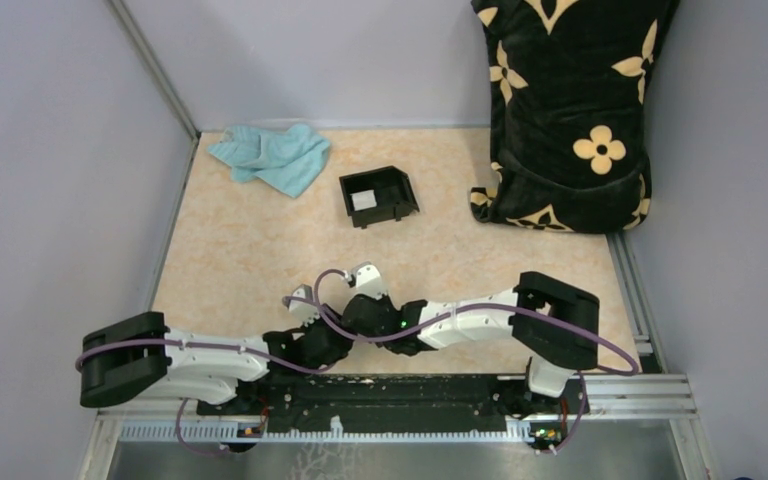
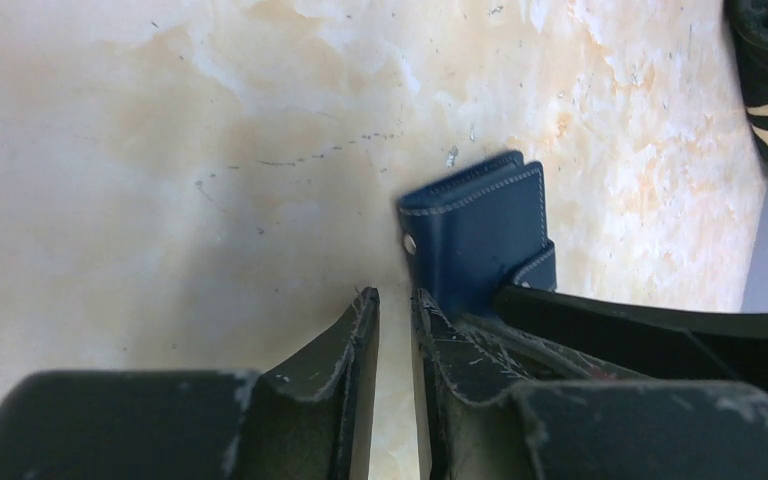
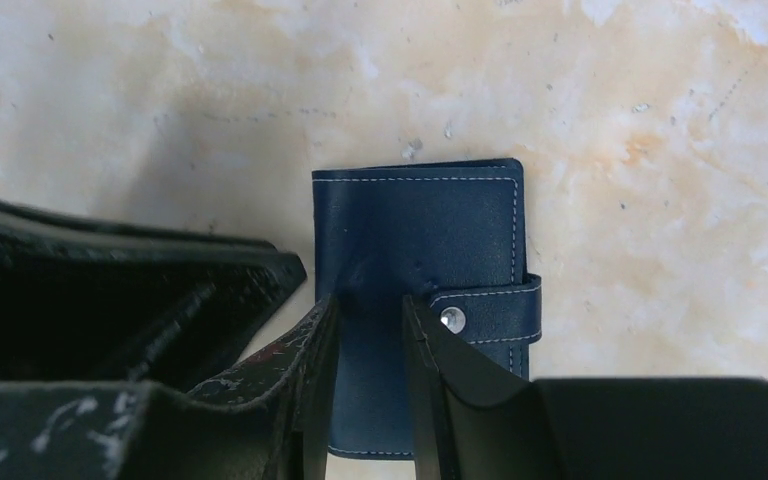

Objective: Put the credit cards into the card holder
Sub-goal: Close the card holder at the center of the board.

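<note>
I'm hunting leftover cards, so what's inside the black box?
A pale flat card lies inside the black box. The floor behind its near walls is hidden, so more could sit there.

A robot lab cell: plain pale walls (image 1: 50,150) box in a marbled tabletop (image 1: 250,250), with aluminium rails (image 1: 640,395) and two bolted arms (image 1: 210,360) along its near edge.

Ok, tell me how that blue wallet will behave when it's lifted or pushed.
The card holder lies flat and thin, so it is probably light and unlikely to roll or tip. Its dimpled, stitched cover suggests slight flex, not rigidity. On the smooth table a push would likely slide it.
</note>
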`<state>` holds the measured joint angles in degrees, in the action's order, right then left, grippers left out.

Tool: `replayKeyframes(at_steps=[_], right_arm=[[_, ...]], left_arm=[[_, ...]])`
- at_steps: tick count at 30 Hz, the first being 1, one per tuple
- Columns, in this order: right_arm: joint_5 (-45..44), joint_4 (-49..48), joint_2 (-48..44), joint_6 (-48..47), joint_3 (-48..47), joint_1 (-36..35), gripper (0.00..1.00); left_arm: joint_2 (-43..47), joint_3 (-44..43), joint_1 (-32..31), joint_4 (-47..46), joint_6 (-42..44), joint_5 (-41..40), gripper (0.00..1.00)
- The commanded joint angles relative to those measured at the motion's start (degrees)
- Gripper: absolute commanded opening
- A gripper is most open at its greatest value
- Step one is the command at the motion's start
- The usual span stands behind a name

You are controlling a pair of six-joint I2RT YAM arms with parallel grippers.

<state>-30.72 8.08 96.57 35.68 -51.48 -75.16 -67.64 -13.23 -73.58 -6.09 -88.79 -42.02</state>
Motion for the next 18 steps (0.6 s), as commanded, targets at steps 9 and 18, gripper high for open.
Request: replayKeyframes(at_steps=[9,18], right_arm=[[3.21,5.45,-9.32,-5.04,-2.14,1.07,0.31],[-0.45,6.82,-12.74,-4.75,1.47,4.46,0.28]], left_arm=[[-1.79,-0.91,0.71,11.62,0.28,-1.01,0.26],[-5.94,-2.29,0.71,8.24,2.06,1.15,0.22]])
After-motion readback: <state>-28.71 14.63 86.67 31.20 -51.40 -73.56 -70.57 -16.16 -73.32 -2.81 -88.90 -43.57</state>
